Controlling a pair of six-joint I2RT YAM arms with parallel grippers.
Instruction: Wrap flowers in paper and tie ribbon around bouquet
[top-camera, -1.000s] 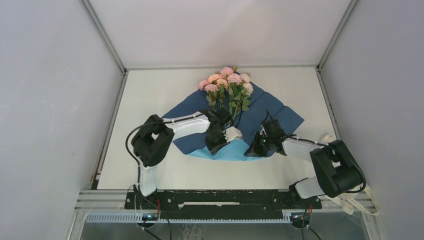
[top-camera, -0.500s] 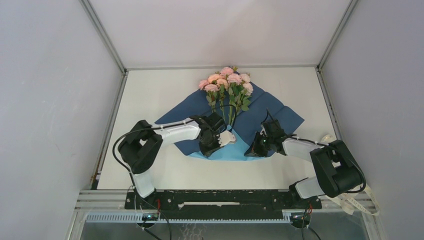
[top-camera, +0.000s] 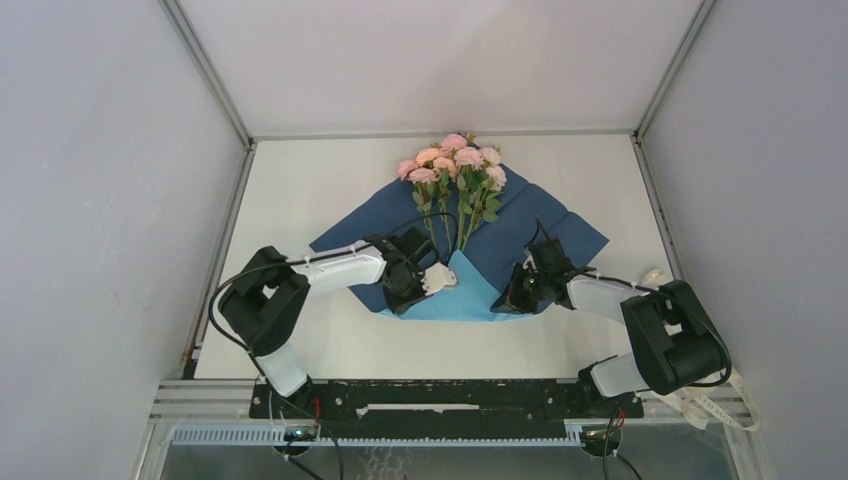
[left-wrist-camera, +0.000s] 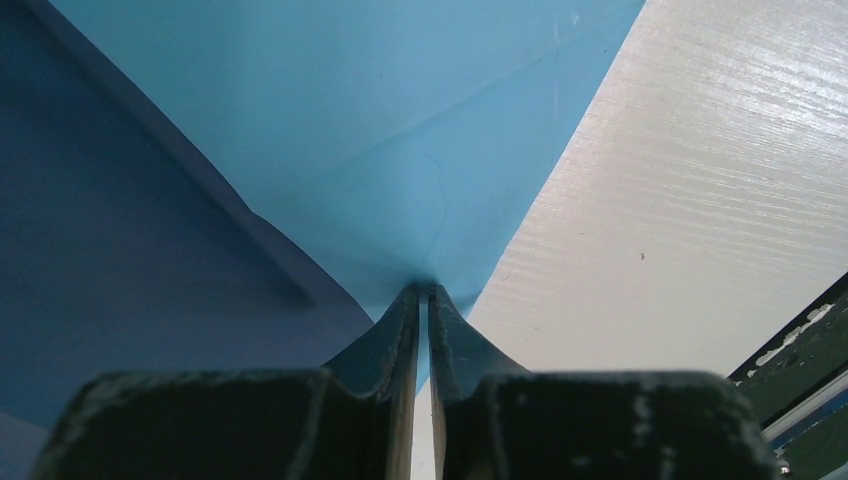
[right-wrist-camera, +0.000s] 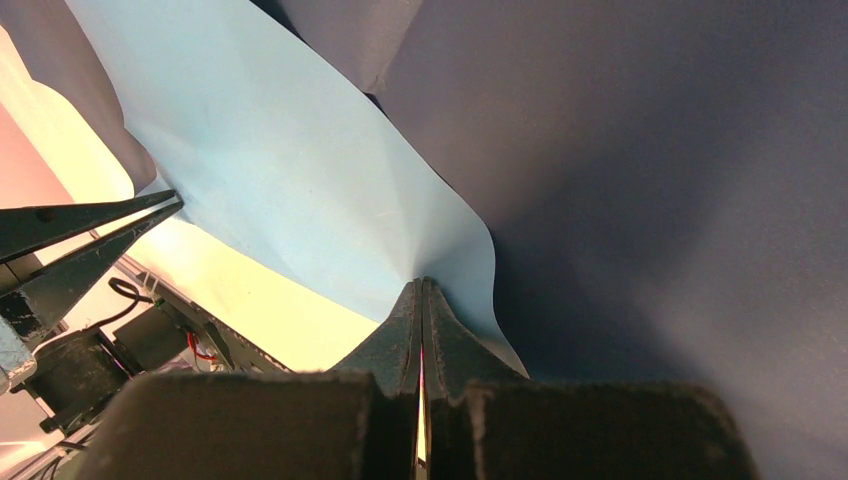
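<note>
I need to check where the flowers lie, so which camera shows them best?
Top external: the flowers show whole, blooms toward the far edge, stems on the navy paper. Both wrist views miss them: the left fingers and right fingers just pinch paper.

enclosure, viewed from above.
- table (top-camera: 300, 200): white rectangular top, matt. the left wrist view shows a fine wood-like grain and a soft sheen.
- back wall (top-camera: 440, 60): plain pale grey panel, unmarked.
- left wall (top-camera: 90, 200), right wall (top-camera: 760, 150): matching pale grey panels, flanking the table on either side.
- corner posts (top-camera: 205, 70): silver metal profiles where the side walls meet the back wall. a similar strip runs along the foot of the back wall.
- black rail (top-camera: 440, 395): runs along the table's near edge.
- slotted white duct (top-camera: 400, 435): just in front of the black rail, parallel to it.
- light: even and diffuse, shadows weak.
</note>
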